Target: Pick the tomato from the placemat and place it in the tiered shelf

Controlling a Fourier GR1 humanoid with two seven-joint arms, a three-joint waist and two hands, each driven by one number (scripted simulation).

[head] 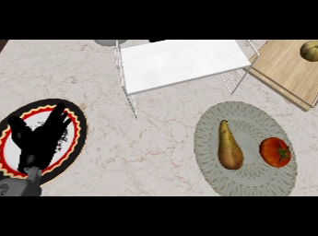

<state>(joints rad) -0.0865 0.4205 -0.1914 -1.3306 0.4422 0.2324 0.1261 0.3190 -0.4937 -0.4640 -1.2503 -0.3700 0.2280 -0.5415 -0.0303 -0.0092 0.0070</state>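
Note:
A red tomato (275, 151) lies on the right side of a grey oval placemat (246, 122) at the lower right of the counter. A brown-yellow pear (229, 146) lies to its left on the same mat. The white tiered shelf (181, 62) with thin wire legs stands at the upper middle, its top board bare. My left hand (38, 138) rests open at the lower left, fingers straight and spread, over a round plate. It is far from the tomato. My right hand does not show.
A plate (76, 133) with a black, red and yellow rim lies under the left hand. A wooden cutting board (291, 73) at the upper right carries a round yellowish fruit (314, 50). A grey object (107, 42) peeks in behind the shelf.

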